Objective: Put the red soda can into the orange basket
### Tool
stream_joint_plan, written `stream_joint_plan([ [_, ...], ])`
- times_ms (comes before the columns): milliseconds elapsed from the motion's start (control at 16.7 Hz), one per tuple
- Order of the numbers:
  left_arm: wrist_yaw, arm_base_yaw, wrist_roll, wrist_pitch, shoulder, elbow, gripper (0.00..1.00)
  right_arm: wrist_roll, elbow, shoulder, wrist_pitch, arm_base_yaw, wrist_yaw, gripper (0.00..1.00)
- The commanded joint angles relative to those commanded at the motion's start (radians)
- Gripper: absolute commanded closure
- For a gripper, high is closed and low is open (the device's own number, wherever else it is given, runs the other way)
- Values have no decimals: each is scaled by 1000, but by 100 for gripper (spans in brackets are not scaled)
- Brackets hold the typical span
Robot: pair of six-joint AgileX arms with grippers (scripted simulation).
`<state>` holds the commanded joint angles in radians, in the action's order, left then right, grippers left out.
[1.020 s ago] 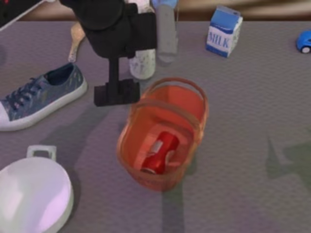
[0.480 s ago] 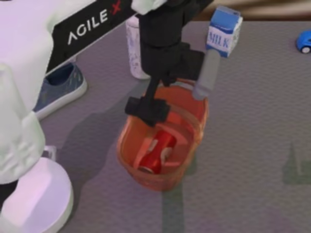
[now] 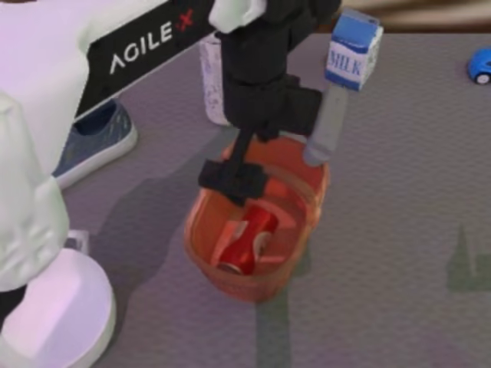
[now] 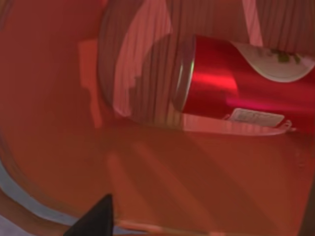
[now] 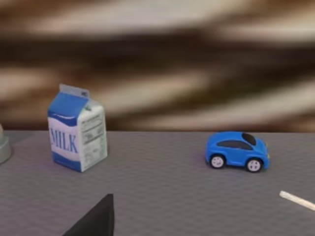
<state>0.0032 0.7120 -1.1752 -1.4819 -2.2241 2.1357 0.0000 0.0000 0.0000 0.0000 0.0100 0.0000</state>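
Note:
The red soda can (image 3: 249, 239) lies on its side on the slatted bottom of the orange basket (image 3: 201, 244), its silver top toward the front rim. In the left wrist view the can (image 4: 231, 83) shows close up, with basket wall (image 4: 49, 123) around it. My left gripper (image 3: 234, 182) hangs open over the back half of the basket, just above and behind the can, holding nothing; one dark fingertip (image 4: 96, 221) shows. My right arm is parked out of the top view; one of its fingertips (image 5: 101, 219) shows above bare table.
A milk carton (image 3: 353, 50) stands behind the basket and a blue toy car (image 3: 481, 65) sits at the far right. A speckled white bottle (image 3: 213, 84), a blue shoe (image 3: 103, 130) and a white round lid (image 3: 65, 318) are on the left. My left arm's white body covers the left side.
My left arm swung from the back left to over the basket, then dipped slightly lower. The can stayed lying in the basket, shifting only slightly.

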Motion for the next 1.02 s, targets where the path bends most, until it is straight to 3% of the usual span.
stream_joint_plan([
  [360, 0, 0, 1, 42, 7, -50, 0, 0, 0, 0, 0, 0, 0, 0],
  [1020, 0, 0, 1, 42, 7, -50, 83, 0, 0, 0, 0, 0, 0, 0],
])
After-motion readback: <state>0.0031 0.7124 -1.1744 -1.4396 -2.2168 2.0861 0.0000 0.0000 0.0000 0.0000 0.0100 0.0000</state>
